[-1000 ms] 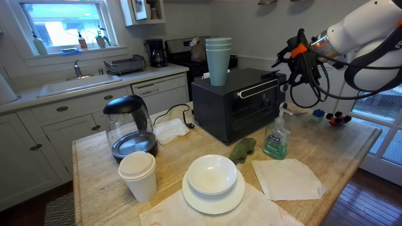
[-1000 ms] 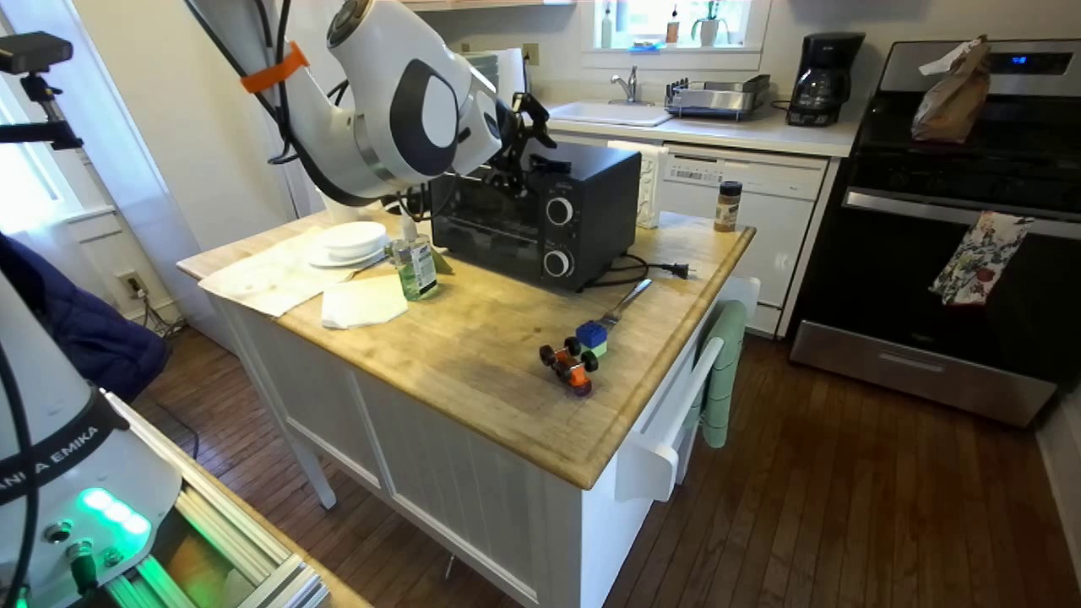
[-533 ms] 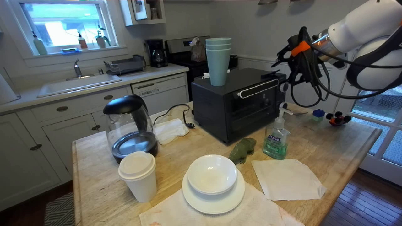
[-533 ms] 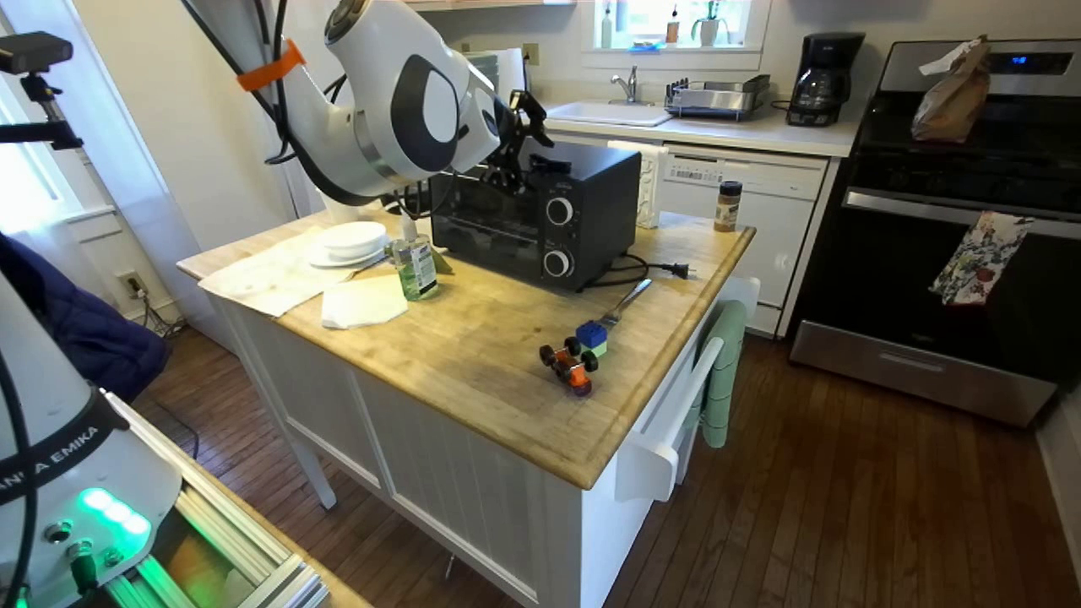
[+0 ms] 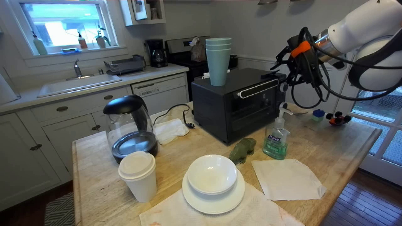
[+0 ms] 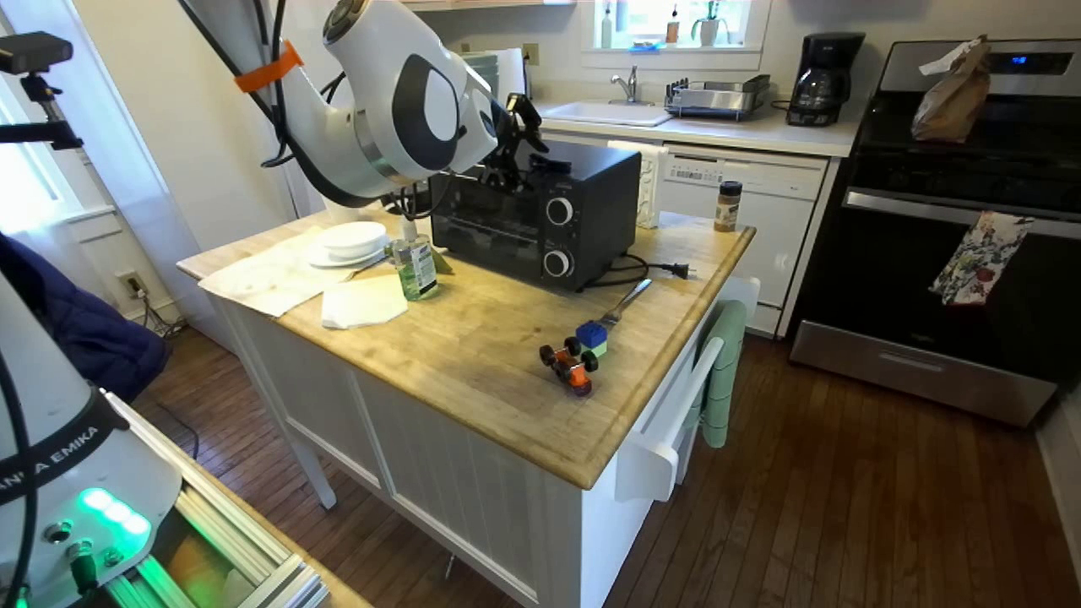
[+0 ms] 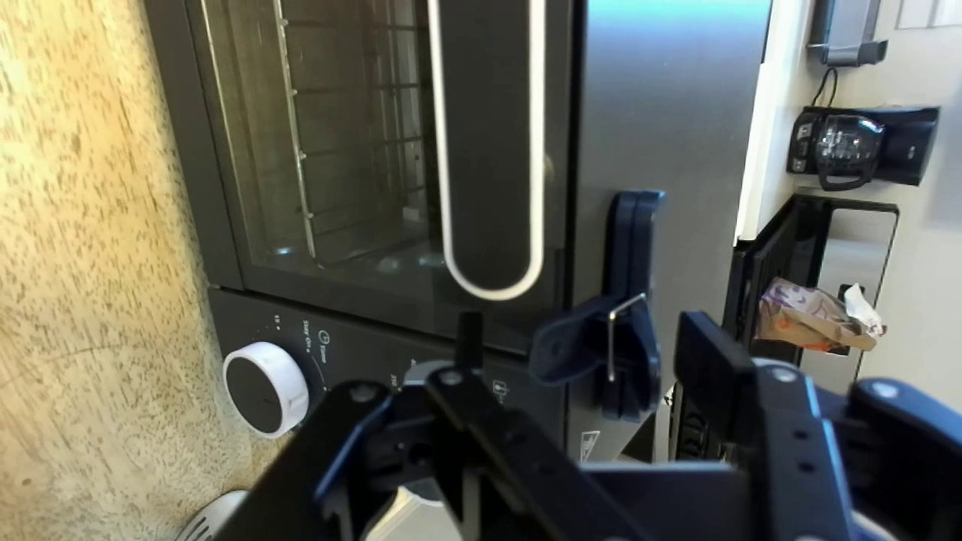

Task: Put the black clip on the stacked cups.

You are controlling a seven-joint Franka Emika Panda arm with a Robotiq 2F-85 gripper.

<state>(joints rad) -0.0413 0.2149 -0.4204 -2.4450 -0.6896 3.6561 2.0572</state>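
Presently, wrist view: pincer (image 7: pixel 586 342) spread, fingers apart, nothing held. Black clip (image 7: pixel 630 278) lies ahead, lined up with the gap, on top of the toaster oven (image 7: pixel 669 128), at the front edge and the end with the control knobs (image 7: pixel 265 391). One lever juts toward the front. Judgement: fingers set wide to straddle the clip; step in hand is the approach for a grasp, and a spot at the edge should give a finger room. Fingertip depth against the clip not readable; rear of the pincer blurred and cut off.

In an exterior view, stacked cups (image 5: pixel 219 64) stand upright, rims up, on the oven's opposite end; oven rests on the tabletop (image 5: pixel 329 144). Clip not yet on the stack. Likely reading: with clip and cups on one raised surface, the carry runs along the oven top, with a lift to clear the rims. Clip is dark on dark, outline poor; stack's mouth nearly edge-on.

In an exterior view, the robot arm (image 6: pixel 380 93) crosses in front of the oven's far end. A pale green patch (image 6: pixel 487 64) behind it may be the stack's top; too covered to be sure. Pincer and clip merge, black against black: contact cannot be told.
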